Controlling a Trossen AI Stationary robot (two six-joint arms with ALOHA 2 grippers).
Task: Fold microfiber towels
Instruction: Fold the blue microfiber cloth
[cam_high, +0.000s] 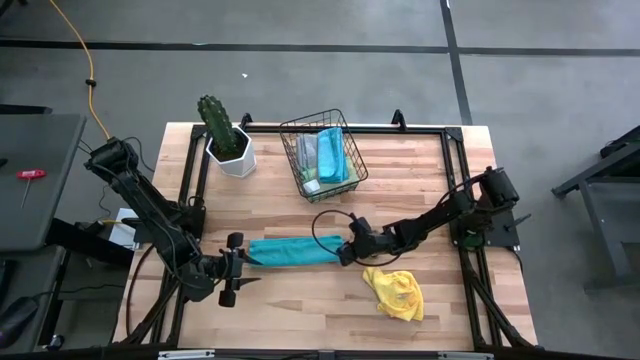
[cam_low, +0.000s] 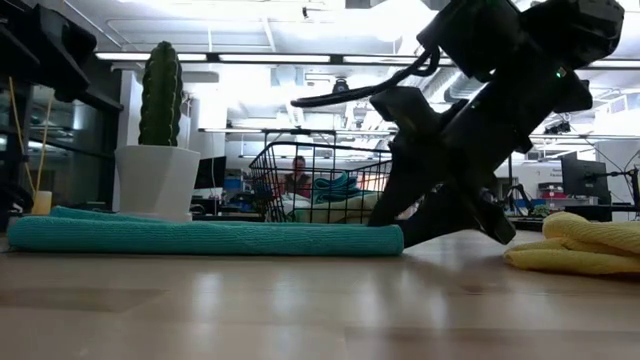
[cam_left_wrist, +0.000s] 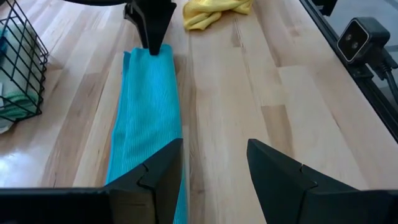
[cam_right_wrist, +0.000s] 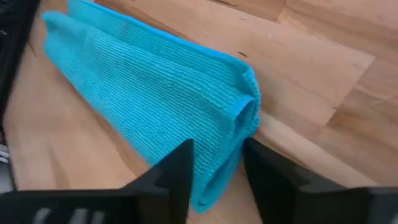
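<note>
Wooden boards make the top of the desk (cam_high: 300, 300), and grey floor lies all round it.

A long teal-blue towel folded into a strip (cam_high: 293, 251) lies flat in the middle of the desk. The right pincer (cam_high: 347, 252) is down at one end of it. In the right wrist view its two dark fingers (cam_right_wrist: 177, 171) stand on each side of the towel's folded end, a little apart and not yet closed on the soft cloth. So it is closing on the teal towel (cam_right_wrist: 155, 93).

The left pincer (cam_high: 234, 270) is at the other end of the strip. In the left wrist view its fingers (cam_left_wrist: 163, 165) are spread wide, with bare wood between them. The towel runs just beside one finger. It holds nothing.

The high view shows both arms at once. The low view shows the strip as one long flat roll (cam_low: 200, 236), with the right arm big and dark in front, hiding part of the room.

A crumpled yellow towel (cam_high: 395, 292) lies near the right pincer, not touching it. A black wire basket (cam_high: 320, 152) at the back holds more folded cloths. A green cactus in a white pot (cam_high: 226, 135) stands beside the basket.
</note>
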